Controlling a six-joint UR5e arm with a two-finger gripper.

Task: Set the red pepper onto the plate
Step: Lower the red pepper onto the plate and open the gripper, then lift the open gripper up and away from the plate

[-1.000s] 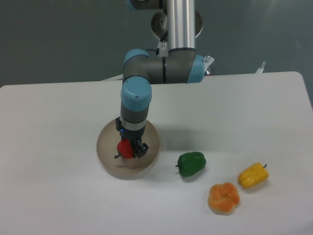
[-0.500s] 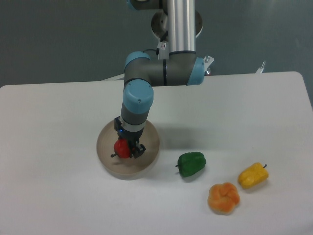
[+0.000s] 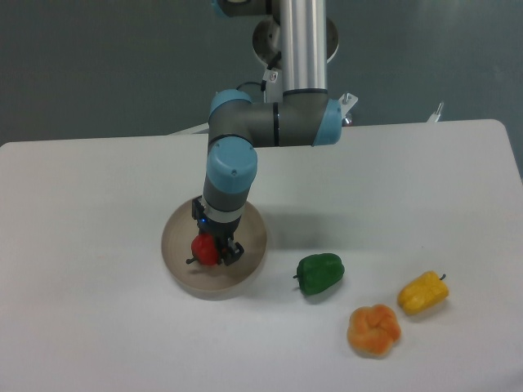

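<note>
The red pepper [image 3: 204, 250] is small and glossy, with its dark stem pointing left. It is low over the middle of the round beige plate [image 3: 253, 237]; I cannot tell whether it touches the dish. My gripper [image 3: 214, 249] comes straight down from the blue wrist joint and is shut on the red pepper. One dark finger [image 3: 231, 252] shows on the pepper's right side. The other finger is hidden behind the pepper.
A green pepper [image 3: 319, 273] lies just right of the plate. An orange lobed pepper [image 3: 374, 330] and a yellow pepper [image 3: 422, 293] sit at the front right. The arm's elbow [image 3: 274, 122] reaches over the table behind the plate.
The gripper and red pepper have shifted slightly left over the plate, and the wrist joint has swung a little right. The other peppers have not moved.
</note>
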